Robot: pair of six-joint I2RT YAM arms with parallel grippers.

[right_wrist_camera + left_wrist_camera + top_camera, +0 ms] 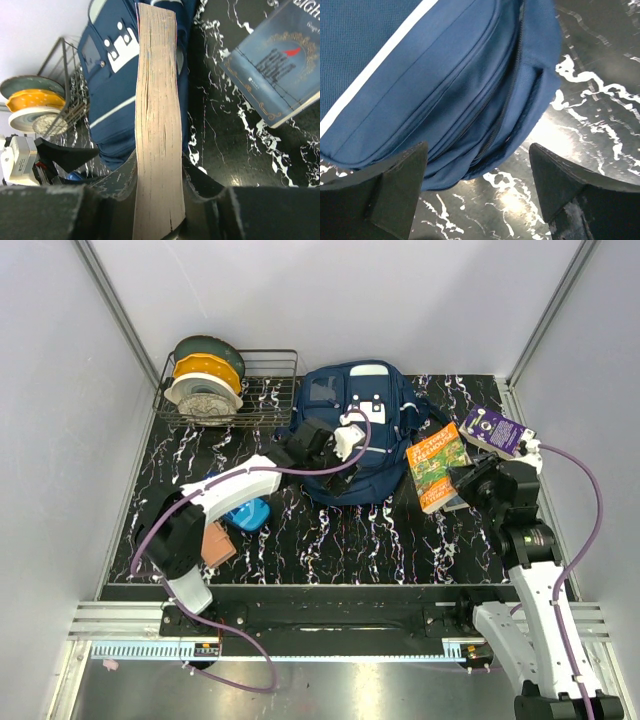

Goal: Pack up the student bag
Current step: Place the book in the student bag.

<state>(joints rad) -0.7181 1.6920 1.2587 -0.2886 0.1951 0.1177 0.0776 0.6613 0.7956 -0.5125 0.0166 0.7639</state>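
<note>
Though ungripped, bag under L hand

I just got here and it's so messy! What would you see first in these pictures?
The big navy student bag lying mid-table jumps out first. Just right of it, the right gripper clamps an orange-and-green book. The left gripper hangs open over the bag's edge.
</note>
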